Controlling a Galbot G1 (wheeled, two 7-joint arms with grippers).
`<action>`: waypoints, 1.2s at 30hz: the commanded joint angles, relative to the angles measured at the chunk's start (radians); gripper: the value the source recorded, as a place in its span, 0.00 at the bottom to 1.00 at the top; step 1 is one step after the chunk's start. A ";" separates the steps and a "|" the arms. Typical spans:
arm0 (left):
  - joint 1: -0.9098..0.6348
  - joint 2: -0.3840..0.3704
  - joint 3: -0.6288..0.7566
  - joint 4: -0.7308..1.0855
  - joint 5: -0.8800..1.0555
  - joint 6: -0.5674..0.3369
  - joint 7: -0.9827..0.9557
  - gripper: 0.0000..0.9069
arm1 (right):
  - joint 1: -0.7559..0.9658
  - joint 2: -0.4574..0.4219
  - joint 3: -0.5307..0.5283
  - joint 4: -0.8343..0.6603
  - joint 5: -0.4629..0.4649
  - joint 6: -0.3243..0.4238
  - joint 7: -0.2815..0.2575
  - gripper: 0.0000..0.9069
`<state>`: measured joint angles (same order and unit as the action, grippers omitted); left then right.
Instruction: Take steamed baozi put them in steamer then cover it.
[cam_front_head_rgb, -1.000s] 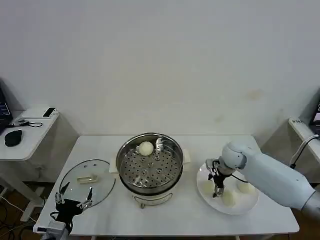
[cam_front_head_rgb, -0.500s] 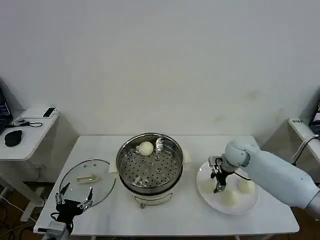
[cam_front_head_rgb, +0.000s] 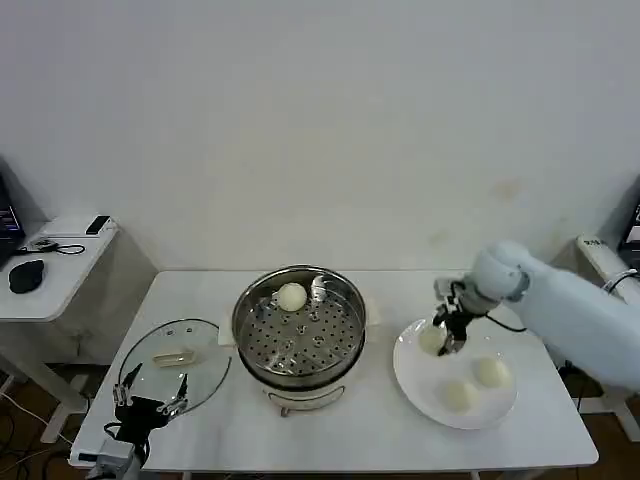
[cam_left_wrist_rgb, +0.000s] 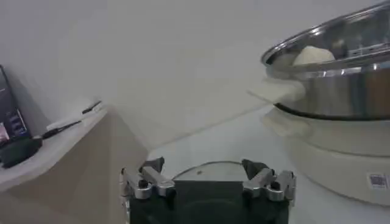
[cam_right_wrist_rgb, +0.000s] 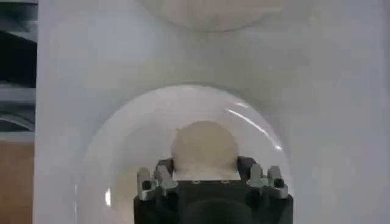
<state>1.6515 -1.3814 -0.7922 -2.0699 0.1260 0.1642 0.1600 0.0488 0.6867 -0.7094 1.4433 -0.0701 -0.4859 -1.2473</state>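
Head view: the right tool (cam_front_head_rgb: 446, 335) grips a steamed baozi (cam_front_head_rgb: 432, 340) above the plate's (cam_front_head_rgb: 415, 378) left edge — two more lie on it. One baozi (cam_front_head_rgb: 292, 296) sits in the steamer (cam_front_head_rgb: 300, 325) mid-surface; the left tool (cam_front_head_rgb: 152, 405), fingers spread and empty, hovers by the glass cover (cam_front_head_rgb: 175, 360) near the surface's left front corner.

Right arm (cam_front_head_rgb: 570, 310): smooth glossy white shell, rounded bulbous wrist joint, thick tapering forearm. Black cable loops at wrist. Right pincer (cam_front_head_rgb: 450, 333): black body, slim dark fingers. Seen from its wrist cam, right pincer has black housing w/ silver metal knuckle brackets, dark round screws each side. Left pincer (cam_left_wrist_rgb: 207, 173): black base block, two silver-grey hinged brackets w/ black screws, short black finger tips. From head cam, left pincer is dark w/ thin black-tipped fingers on pale grey wrist section.
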 joint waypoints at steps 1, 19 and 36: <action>-0.016 -0.007 -0.006 0.003 0.019 0.000 0.001 1.00 | 0.337 0.035 -0.151 0.011 0.181 -0.024 -0.015 0.76; -0.057 -0.048 -0.002 -0.005 0.045 0.021 0.001 1.00 | 0.491 0.478 -0.262 -0.191 0.338 -0.075 -0.021 0.76; -0.057 -0.059 0.002 -0.002 0.028 0.012 -0.009 1.00 | 0.289 0.752 -0.202 -0.412 0.249 -0.070 -0.010 0.76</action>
<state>1.5944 -1.4394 -0.7918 -2.0723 0.1564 0.1766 0.1509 0.4148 1.2778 -0.9311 1.1418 0.2059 -0.5533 -1.2604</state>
